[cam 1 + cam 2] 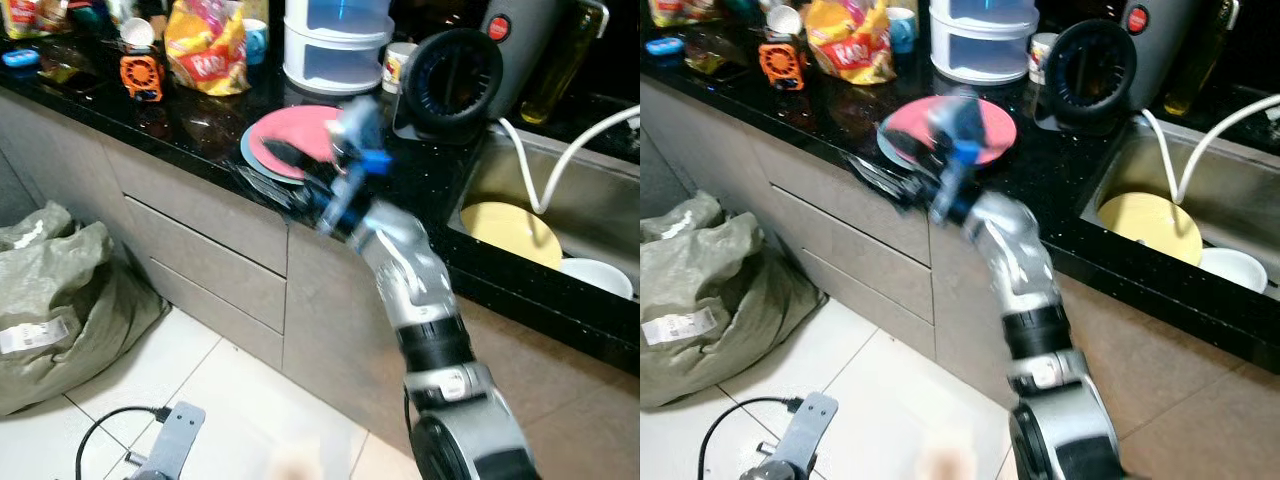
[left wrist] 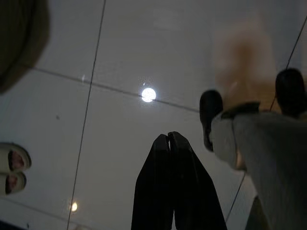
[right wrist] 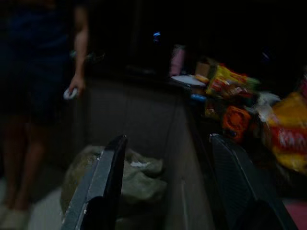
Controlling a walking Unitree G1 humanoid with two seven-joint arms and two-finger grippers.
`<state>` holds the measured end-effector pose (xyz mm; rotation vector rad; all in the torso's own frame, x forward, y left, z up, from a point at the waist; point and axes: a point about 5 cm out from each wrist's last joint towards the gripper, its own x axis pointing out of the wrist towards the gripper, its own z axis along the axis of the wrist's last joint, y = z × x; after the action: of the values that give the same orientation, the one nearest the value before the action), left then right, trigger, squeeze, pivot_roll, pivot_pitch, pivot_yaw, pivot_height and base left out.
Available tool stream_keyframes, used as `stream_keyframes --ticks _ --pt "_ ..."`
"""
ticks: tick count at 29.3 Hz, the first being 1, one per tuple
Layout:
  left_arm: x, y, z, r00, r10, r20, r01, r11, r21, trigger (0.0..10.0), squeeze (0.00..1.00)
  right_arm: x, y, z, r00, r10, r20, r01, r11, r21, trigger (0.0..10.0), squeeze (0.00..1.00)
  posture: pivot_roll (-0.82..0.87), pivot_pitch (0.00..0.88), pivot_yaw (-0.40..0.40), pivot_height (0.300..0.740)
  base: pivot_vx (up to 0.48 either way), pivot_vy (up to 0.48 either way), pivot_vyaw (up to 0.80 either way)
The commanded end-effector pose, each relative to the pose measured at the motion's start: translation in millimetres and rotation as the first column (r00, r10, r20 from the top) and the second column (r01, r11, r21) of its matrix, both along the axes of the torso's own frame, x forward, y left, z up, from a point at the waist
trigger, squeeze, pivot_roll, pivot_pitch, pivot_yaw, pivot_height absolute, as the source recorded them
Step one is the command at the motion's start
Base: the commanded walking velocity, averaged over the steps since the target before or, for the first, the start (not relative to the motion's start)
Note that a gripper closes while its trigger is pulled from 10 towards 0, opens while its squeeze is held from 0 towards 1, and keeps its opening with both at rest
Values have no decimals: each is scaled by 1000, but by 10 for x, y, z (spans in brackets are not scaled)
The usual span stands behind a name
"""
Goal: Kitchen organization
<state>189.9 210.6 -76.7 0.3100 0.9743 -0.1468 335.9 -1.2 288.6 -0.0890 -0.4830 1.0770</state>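
A pink plate (image 1: pixel 305 130) lies on top of a grey plate, close to the front edge of the black counter (image 1: pixel 190 135). My right arm reaches up to that edge. My right gripper (image 1: pixel 275 172) hovers at the near left rim of the plates, blurred. In the right wrist view the right gripper (image 3: pixel 168 139) is open, its fingers (image 3: pixel 103 182) wide apart with nothing between them. My left gripper (image 2: pixel 168 136) hangs low, shut on nothing and pointing at the white tiled floor (image 2: pixel 96 115).
The sink (image 1: pixel 590 190) on the right holds a yellow plate (image 1: pixel 510 232), a white bowl (image 1: pixel 598 275) and a white hose. On the counter are a black round appliance (image 1: pixel 450 80), white stacked containers (image 1: pixel 335 45) and a yellow snack bag (image 1: pixel 205 45). A grey-green sack (image 1: pixel 60 300) lies on the floor. A person (image 3: pixel 43 72) stands beyond it.
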Motion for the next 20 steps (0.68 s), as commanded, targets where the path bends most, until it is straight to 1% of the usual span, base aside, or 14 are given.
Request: stream_keyframes --ticks 1,2,4,7,9,12,13,14,15,16,17,18,19,20 --pt "-61 10 -28 1000 11 -11 -11 1000 0 10000 0 54 91 -38 999 -46 23 47 997 -63 10000 0 138 124 -80 740 0 0 0" --pt "-61 10 -28 1000 11 -11 -11 1000 0 10000 0 54 91 -38 999 -46 23 47 997 -63 10000 0 138 124 -80 740 0 0 0" --pt "-49 9 -22 1000 18 -1 -18 1000 -1 10000 0 96 147 -23 995 -87 44 90 992 -86 10000 0 147 129 -84 740 0 0 0" --pt "-31 11 -11 999 30 13 -29 1000 -6 10000 0 149 195 -13 992 -122 11 123 991 -59 10000 0 159 129 -86 740 0 0 0" --pt "-34 9 -13 1000 25 11 -25 1000 -4 10000 0 165 204 -25 991 -135 12 136 989 -61 10000 0 161 127 -84 740 0 0 0" --pt "-75 4 -34 1000 20 -4 -20 1000 -10 10000 0 215 173 -71 984 -171 -39 170 985 -31 10000 0 160 121 -80 740 0 0 0" --pt "-75 4 -34 1000 20 -4 -20 1000 -10 10000 0 215 173 -71 984 -171 -39 170 985 -31 10000 0 160 121 -80 740 0 0 0" --pt "-102 6 -47 1000 22 -14 -22 1000 -11 10000 0 285 58 -78 968 -173 -180 195 975 109 10000 0 163 114 -78 740 0 0 0" --pt "-102 6 -47 1000 22 -14 -22 1000 -11 10000 0 285 58 -78 968 -173 -180 195 975 109 10000 0 163 114 -78 740 0 0 0" --pt "-108 7 -50 1000 24 -16 -24 1000 -12 10000 0 308 1 -76 958 -157 -239 202 963 177 10000 0 165 112 -78 740 262 0 0" --pt "-110 8 -51 1000 26 -17 -26 1000 -13 10000 0 320 -34 -76 952 -144 -271 206 954 218 10000 0 165 112 -78 740 262 0 0" --pt "-110 8 -51 1000 26 -17 -26 1000 -13 10000 0 320 -34 -76 952 -144 -271 206 954 218 10000 0 165 112 -78 740 262 0 0" --pt "-113 13 -51 999 30 -17 -30 999 -13 10000 0 332 -96 -72 941 -101 -322 202 933 297 10000 0 165 110 -77 740 304 0 0" --pt "-115 19 -51 999 32 -17 -32 999 -13 10000 0 322 -168 -68 931 -26 -365 179 902 394 10000 0 165 107 -75 740 307 0 0"
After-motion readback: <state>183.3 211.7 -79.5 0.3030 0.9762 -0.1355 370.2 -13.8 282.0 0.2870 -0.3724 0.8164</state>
